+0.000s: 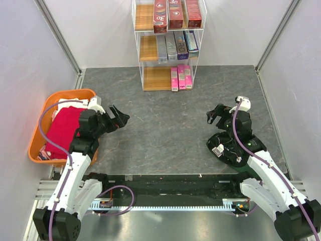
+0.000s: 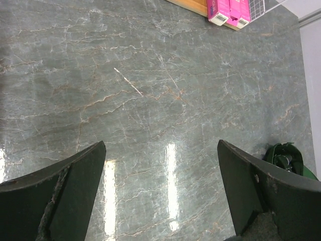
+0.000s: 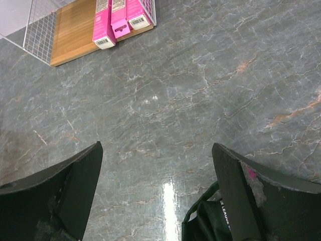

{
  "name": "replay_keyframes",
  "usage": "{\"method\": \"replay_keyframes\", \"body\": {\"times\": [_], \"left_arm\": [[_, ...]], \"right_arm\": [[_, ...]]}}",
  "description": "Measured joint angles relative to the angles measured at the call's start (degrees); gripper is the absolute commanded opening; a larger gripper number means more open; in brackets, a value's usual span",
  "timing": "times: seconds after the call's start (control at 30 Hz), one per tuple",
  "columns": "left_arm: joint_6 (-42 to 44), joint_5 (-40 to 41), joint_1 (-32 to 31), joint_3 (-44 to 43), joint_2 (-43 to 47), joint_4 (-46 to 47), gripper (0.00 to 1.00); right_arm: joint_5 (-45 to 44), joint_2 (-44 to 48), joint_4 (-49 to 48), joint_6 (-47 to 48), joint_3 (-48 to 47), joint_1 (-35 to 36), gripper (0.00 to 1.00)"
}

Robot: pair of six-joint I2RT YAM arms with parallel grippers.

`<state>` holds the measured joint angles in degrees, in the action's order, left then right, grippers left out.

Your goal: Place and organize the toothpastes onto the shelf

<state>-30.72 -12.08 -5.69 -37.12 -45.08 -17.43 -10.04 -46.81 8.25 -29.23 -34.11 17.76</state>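
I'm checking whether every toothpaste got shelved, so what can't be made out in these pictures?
- Top view: the shelf has its top tier and red boxes cut off by the upper edge.
- Top view: the red cloth hides whatever lies under it in the orange tub.
- Top view: box lettering is too small.
- Wrist views: only the pink boxes show; higher tiers fall outside the frame.

Surface (image 1: 165,125) before me: dark grey stone-look, pale and rusty veins, glossy. Overhead light shows on it as bright streaks (image 2: 171,186). White walls (image 1: 100,30) close three sides, with aluminium posts (image 1: 60,35) at the far corners. Orange tub (image 1: 70,92) sits at my left edge.
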Motion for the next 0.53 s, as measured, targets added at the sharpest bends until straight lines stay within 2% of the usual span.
{"method": "replay_keyframes", "body": {"times": [0.53], "left_arm": [[0.4,0.0,0.0,2.0,0.7,1.7,1.00]], "right_arm": [[-3.8,-1.3,-2.6,-0.2,0.4,0.0,0.98]]}}
